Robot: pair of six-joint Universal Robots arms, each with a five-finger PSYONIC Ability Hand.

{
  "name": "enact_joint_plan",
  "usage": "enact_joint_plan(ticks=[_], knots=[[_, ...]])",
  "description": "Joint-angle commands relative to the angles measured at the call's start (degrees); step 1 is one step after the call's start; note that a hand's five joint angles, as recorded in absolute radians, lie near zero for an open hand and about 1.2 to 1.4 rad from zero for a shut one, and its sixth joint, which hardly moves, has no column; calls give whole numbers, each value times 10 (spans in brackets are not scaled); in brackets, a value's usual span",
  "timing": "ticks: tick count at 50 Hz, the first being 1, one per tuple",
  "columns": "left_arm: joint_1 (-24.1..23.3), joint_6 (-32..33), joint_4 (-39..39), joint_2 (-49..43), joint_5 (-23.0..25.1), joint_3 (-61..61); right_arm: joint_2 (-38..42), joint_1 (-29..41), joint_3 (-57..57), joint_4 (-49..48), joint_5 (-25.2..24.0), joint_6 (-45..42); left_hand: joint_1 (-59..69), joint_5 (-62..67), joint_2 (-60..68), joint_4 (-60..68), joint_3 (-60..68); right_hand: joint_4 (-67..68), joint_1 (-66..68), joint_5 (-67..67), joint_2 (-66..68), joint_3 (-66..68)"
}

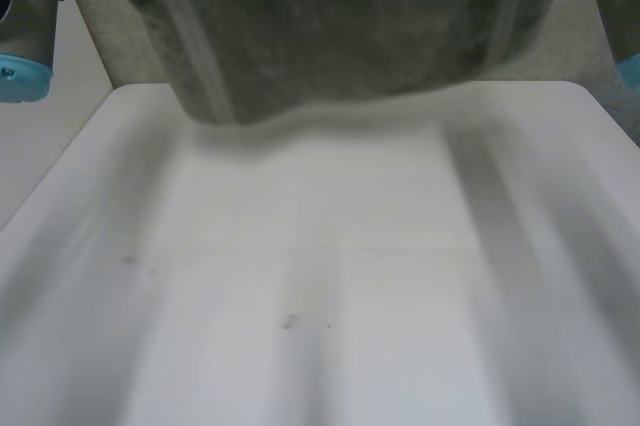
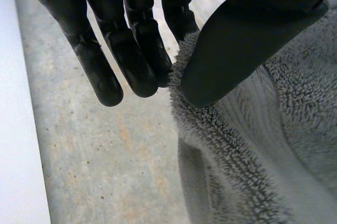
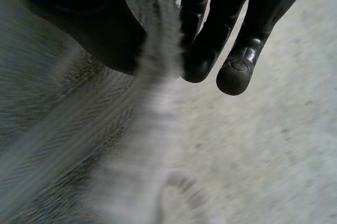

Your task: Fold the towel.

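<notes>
One towel (image 1: 340, 36) is in the scene, grey and deep-piled, held up off the white bench (image 1: 320, 276) and spread wide between the two arms. In the head view it hangs as a broad dark sheet across the far side. Its lower hem curves over the far part of the bench, and whether the hem touches the surface there cannot be told. The left arm (image 1: 25, 16) and the right arm (image 1: 620, 6) each show a grey joint with a light-blue cap, one at either side of the cloth.

The left hand (image 2: 237, 45) pinches the towel at its edge. The thumb presses the fluffy rim against the straight fingers (image 2: 131, 50), and the cloth falls away below the thumb in soft ribbed folds. Two of those fingers stand clear of the cloth, beside the rim. Behind the hand lies a mottled grey wall (image 2: 105, 155).

The right hand (image 3: 79, 29) also pinches the towel — a pale rim of cloth runs up between the thumb and the fingers (image 3: 210, 40) and is clamped there, with the rest of the towel hanging below the thumb. One finger at the outer side stays off the cloth.

The bench carries two small dark marks (image 1: 289, 322), one near its middle and a fainter one towards the left arm's side.
</notes>
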Motion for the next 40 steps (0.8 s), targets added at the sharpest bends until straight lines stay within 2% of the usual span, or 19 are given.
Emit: enact_joint_plan(ticks=[1, 6, 12, 18, 26, 27, 28, 29, 30, 31, 33, 35, 40], knots=[[6, -29, -1, 33, 1, -147, 0, 0, 65, 171, -27, 7, 128, 116, 103, 102, 103, 30, 40, 25, 35, 34], [17, -28, 40, 50, 10, -287, 5, -5, 156, 192, -47, 1, 128, 116, 103, 102, 103, 30, 40, 25, 35, 34], [29, -21, 117, 40, 26, -453, 28, -7, 314, 110, -80, -55, 128, 116, 103, 102, 103, 30, 40, 25, 35, 34], [36, 18, 169, 17, 41, -531, 81, -7, 415, 22, -74, -99, 128, 116, 103, 102, 103, 30, 40, 25, 35, 34], [64, 41, 171, 27, 44, -562, 88, -13, 452, 14, -56, -79, 128, 116, 103, 102, 103, 30, 40, 25, 35, 34], [64, 41, 171, 27, 44, -562, 78, -18, 463, 14, -47, -63, 128, 116, 103, 102, 103, -138, -127, -143, -132, -134], [69, 41, 169, 32, 44, -564, 78, -18, 463, 14, -47, -63, 128, 116, 103, 102, 103, -140, -129, -144, -134, -135], [70, 40, 169, 37, 44, -567, 65, -23, 471, 13, -37, -44, 128, 116, 103, 102, 103, -338, -327, -342, -332, -333], [70, 40, 169, 37, 44, -567, 65, -23, 471, 13, -37, -43, 128, 116, 103, 102, 103, -340, -329, -344, -334, -335], [71, 39, 170, 40, 44, -573, 54, -26, 481, 11, -25, -20, 128, 116, 103, 102, 103, -420, -409, -424, -414, -415], [71, 39, 172, 44, 44, -577, 43, -31, 492, 8, -12, 9, 128, 116, 103, 102, 103, -427, -417, -432, -421, -423], [72, 38, 173, 46, 44, -580, 26, -45, 514, -1, 9, 74, 128, 116, 103, 102, 103, -437, -427, -442, -432, -433], [72, 38, 173, 48, 44, -585, 14, -68, 540, -25, 19, 149, 128, 116, 103, 102, 103, -426, -415, -430, -420, -421]])
